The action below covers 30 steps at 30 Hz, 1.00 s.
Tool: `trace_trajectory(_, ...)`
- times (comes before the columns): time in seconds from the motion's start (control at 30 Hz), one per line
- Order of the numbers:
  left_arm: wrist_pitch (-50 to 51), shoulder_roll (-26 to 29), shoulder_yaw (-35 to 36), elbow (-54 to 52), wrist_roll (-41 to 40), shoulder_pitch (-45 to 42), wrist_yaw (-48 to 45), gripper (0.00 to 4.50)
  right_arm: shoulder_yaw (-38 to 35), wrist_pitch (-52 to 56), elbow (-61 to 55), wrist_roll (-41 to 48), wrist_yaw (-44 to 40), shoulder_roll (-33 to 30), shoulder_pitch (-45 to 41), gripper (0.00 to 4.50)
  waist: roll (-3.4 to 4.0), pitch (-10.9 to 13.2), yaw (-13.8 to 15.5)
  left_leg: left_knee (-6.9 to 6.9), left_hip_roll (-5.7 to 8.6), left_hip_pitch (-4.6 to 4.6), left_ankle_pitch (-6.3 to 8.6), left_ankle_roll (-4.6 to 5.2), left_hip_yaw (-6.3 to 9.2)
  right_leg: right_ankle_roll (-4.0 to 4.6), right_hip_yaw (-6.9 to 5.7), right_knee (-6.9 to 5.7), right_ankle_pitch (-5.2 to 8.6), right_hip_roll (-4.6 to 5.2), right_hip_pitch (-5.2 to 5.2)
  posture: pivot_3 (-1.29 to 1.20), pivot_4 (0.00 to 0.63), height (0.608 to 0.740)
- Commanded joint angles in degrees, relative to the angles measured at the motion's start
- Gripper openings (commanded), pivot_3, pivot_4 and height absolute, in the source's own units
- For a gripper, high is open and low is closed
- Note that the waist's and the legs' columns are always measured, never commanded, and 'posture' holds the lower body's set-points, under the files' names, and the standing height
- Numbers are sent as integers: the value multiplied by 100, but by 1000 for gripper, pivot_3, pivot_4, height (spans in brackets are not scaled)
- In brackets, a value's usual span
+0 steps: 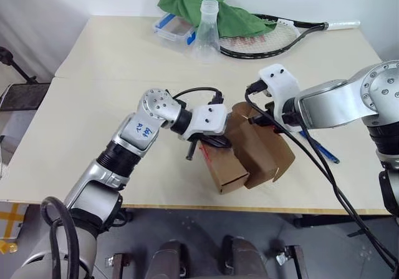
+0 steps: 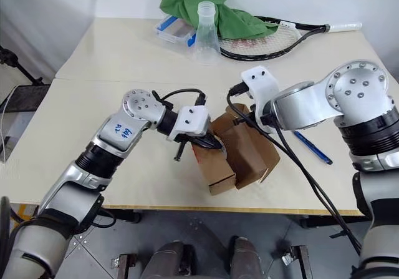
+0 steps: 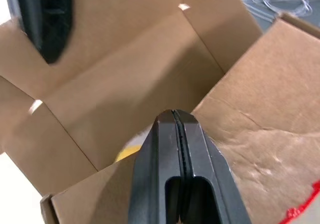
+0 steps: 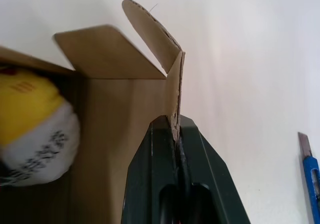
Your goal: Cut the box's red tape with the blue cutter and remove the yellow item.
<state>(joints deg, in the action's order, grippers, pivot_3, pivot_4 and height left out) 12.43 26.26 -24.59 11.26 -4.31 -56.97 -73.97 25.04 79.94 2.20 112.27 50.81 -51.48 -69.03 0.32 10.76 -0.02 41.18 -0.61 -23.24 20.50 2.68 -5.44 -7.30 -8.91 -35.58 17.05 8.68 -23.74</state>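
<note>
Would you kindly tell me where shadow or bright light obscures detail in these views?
Right wrist view: inside the box it is dark around the yellow item, while the table is brightly lit. Left eye view: a soft shadow lies under the box.

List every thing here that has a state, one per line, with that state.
box: open, flaps spread
yellow item: inside the box
red tape: on an opened flap
cutter: lying on the table, not held
left gripper: shut, empty, over the box opening
right gripper: shut on a box flap
flask: upright
cloth: crumpled
racket: lying flat
</note>
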Motion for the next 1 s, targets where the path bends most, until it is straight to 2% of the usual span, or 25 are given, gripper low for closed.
trace_trajectory(0.03,92,463,-163,-235,234,231,-374,0,-57,-70,-181,73,9,-265,-119,42,0,0,-4,0,-2,0,0,0,0,0,0,0,0,-1,0,0,150,740)
trace_trajectory(0.27,364,1019,-161,-824,281,594,-505,0,1,-32,-154,73,-5,-410,-200,42,1,-1,13,11,-3,4,0,0,3,1,1,0,0,0,9,0,150,740)
trace_trajectory(0.6,777,1313,-141,-1464,414,1068,-325,0,23,-122,-135,73,-174,-399,78,42,0,-2,150,29,0,2,1,3,13,3,-2,-1,-2,5,22,0,150,740)
trace_trajectory(1.0,907,1450,-50,-1430,550,1303,-37,0,-361,-1019,-463,-144,-62,-142,1625,42,-1,-7,139,21,-2,16,1,3,8,3,-2,0,-2,2,30,0,150,740)
